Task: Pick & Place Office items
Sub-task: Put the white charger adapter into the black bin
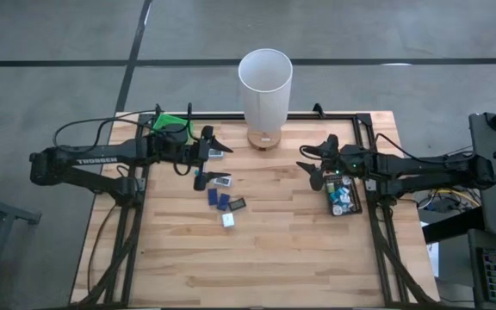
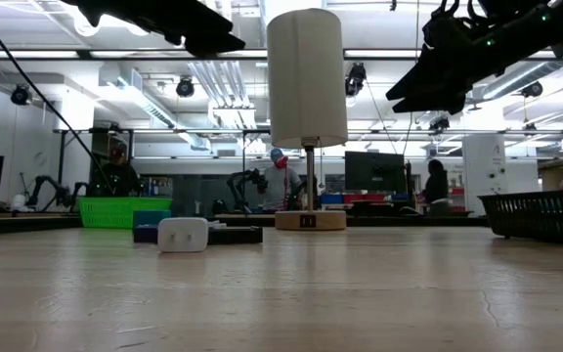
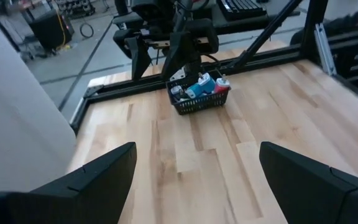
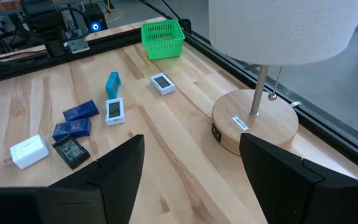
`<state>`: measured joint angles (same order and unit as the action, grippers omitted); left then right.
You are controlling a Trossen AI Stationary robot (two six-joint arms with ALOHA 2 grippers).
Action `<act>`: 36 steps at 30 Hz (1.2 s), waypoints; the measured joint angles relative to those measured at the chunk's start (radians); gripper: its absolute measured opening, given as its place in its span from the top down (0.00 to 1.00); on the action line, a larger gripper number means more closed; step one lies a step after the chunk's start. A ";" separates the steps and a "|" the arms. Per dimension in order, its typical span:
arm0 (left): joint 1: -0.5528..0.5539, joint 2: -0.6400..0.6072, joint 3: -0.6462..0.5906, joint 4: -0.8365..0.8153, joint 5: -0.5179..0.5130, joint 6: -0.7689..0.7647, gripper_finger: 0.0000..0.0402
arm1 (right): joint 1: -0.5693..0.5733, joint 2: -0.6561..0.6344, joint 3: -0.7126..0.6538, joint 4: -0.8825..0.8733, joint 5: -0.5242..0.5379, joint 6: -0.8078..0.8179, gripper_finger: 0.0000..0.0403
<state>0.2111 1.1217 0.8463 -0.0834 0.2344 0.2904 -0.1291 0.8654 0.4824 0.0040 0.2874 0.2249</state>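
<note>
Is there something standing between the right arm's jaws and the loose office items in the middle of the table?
Nothing visible does. The right gripper hangs with open jaws beside the black basket; only bare table separates it from the office items. The lamp stands farther back, off that line.

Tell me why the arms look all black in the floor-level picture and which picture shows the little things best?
In the low view, bright ceiling lights behind turn both arms into dark silhouettes. In the right wrist view, the small dark blue rectangular pieces and white plug-shaped block look clear; its open right end effector is a blurry dark shape up close.
</note>
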 joint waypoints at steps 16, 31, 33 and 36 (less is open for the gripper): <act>0.000 0.000 0.000 -0.144 -0.003 -0.011 0.14 | 0.000 0.000 0.000 0.000 0.000 0.000 0.34; -0.013 0.001 0.000 -0.150 0.008 -0.157 0.14 | 0.000 0.000 0.000 0.001 0.000 0.000 0.36; -0.017 0.001 0.000 -0.150 0.021 -0.158 0.14 | 0.000 0.000 0.000 0.001 0.000 0.000 0.37; -0.039 0.001 0.000 -0.150 0.055 -0.163 0.14 | 0.000 0.000 0.000 0.001 0.000 0.000 0.36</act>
<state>0.1723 1.1229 0.8463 -0.2330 0.2895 0.1278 -0.1289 0.8656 0.4824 0.0048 0.2874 0.2249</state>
